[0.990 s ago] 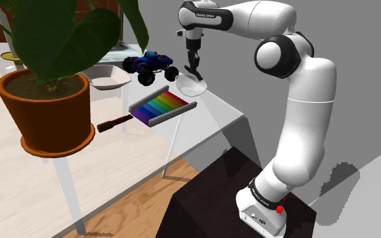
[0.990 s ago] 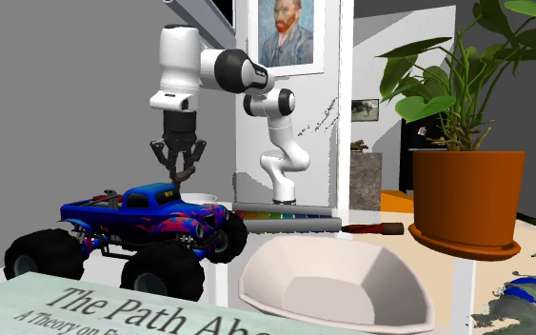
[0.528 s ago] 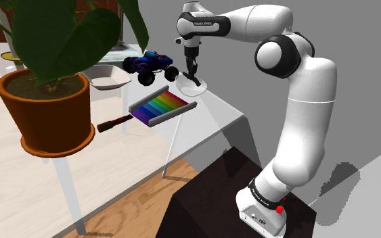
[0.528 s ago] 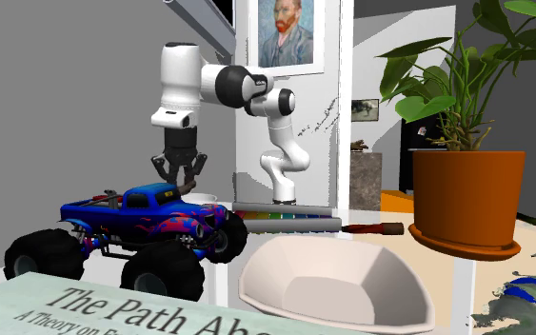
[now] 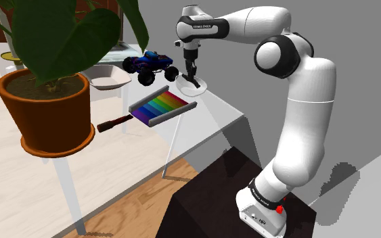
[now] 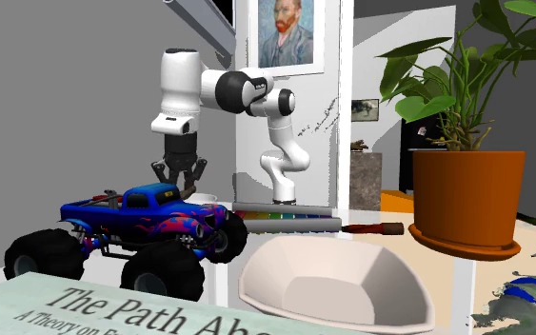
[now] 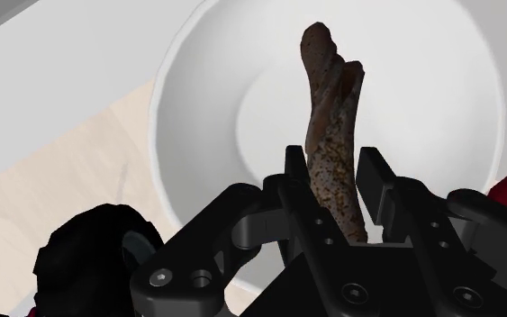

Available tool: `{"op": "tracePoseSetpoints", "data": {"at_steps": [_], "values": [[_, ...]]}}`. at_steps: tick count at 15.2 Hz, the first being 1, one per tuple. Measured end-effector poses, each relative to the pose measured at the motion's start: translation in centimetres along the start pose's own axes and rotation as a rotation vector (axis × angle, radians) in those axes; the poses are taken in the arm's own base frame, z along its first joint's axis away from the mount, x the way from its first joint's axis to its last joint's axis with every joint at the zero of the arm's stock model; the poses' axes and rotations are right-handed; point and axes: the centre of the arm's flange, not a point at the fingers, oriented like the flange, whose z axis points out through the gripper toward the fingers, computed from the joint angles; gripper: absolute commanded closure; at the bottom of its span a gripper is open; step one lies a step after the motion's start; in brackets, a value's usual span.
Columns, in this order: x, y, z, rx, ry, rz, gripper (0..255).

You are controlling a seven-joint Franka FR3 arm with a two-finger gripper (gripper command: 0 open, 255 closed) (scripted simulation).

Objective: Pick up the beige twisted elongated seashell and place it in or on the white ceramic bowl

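Observation:
A brown, mottled, twisted long seashell lies slanting crosswise between my gripper's two black fingers, over the white bowl. In the shoulder view my gripper hangs upright just above the small white bowl at the table's corner nearest the arm. In the second exterior view my gripper is low behind the toy truck, which hides the shell's lower end. The bowl's rim peeks out there.
A blue monster truck stands right beside the bowl. Further along the table are a rainbow-striped tray, a brown-handled tool, a big potted plant, an angular white dish and a book.
My gripper has come down with the seashell in it, from well above the bowl to just over it. The things on the table have not moved.

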Motion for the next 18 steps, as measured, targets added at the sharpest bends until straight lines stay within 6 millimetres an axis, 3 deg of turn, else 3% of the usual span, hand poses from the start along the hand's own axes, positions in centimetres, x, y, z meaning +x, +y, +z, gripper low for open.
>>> {"op": "tracePoseSetpoints", "data": {"at_steps": [1, 7, 12, 18], "values": [[0.0, 0.0, 0.0, 0.000, 0.000, 0.000, 0], [0.0, 0.0, 0.0, 0.000, 0.000, 0.000, 0], [-0.1, -0.1, -4.5, -0.001, 0.000, 0.000, 0], [0.0, 0.0, -5.0, 0.000, 0.000, 0.000, 0]]}}
